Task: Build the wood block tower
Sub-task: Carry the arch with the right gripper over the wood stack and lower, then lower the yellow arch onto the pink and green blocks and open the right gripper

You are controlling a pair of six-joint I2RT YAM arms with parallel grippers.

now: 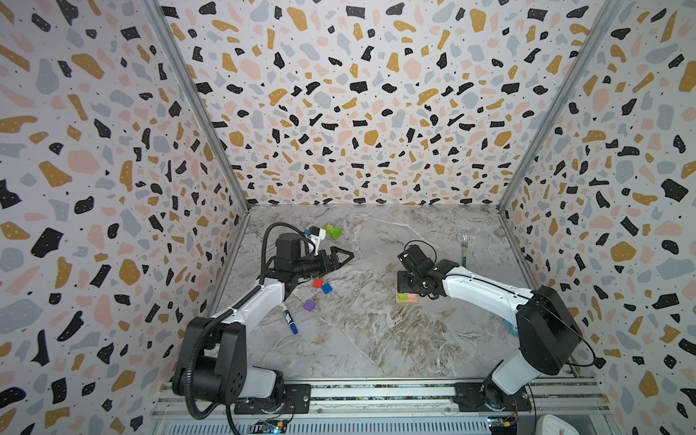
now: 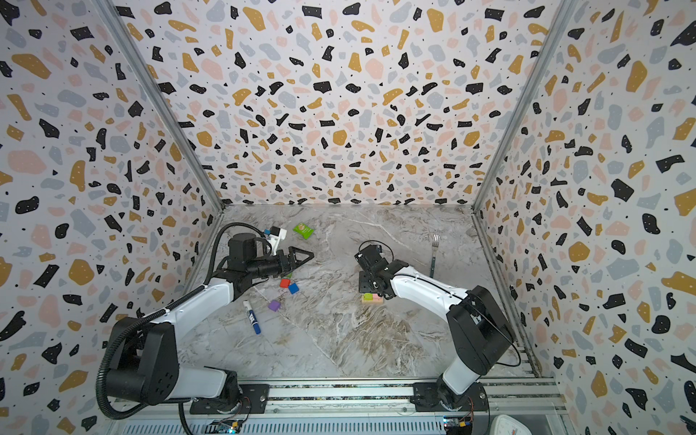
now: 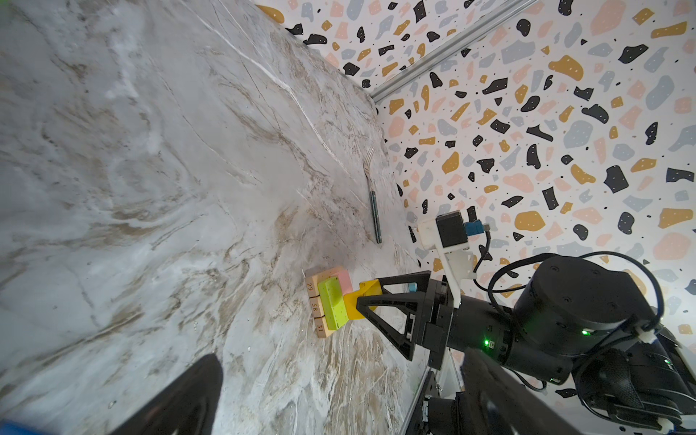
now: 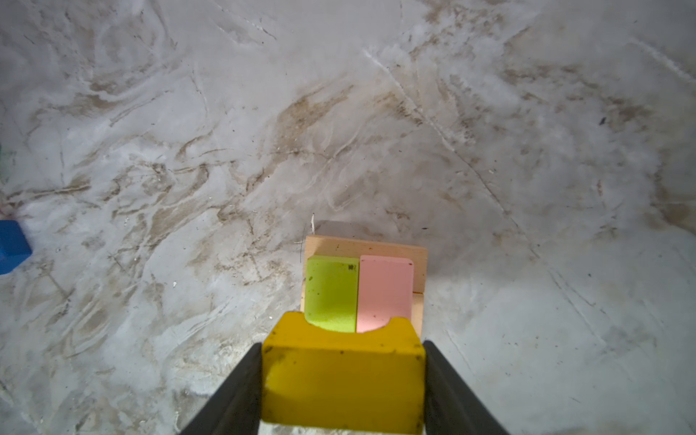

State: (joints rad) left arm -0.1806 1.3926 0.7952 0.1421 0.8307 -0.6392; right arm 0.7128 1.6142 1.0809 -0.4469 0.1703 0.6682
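Note:
The tower (image 1: pixel 406 298) is a low stack right of centre: tan bars (image 4: pixel 365 245) with a lime bar (image 4: pixel 331 290) and a pink bar (image 4: pixel 384 290) side by side on top. My right gripper (image 4: pixel 343 376) points down over it, shut on the yellow notched arch (image 4: pixel 342 373). The arch (image 3: pixel 354 306) hangs against or just above the lime bar (image 3: pixel 333 309); I cannot tell whether they touch. A red cube (image 1: pixel 318 283), a blue cube (image 1: pixel 327 288) and a purple cube (image 1: pixel 309 305) lie loose on the left. Above them my left gripper (image 1: pixel 344 257) stands open and holds nothing.
A flat green packet (image 1: pixel 333 230) lies at the back left. A blue-capped marker (image 1: pixel 289 318) lies beside the left arm. A fork (image 1: pixel 464 248) rests near the right wall. Patterned walls close in the marble table (image 1: pixel 376 339) on three sides.

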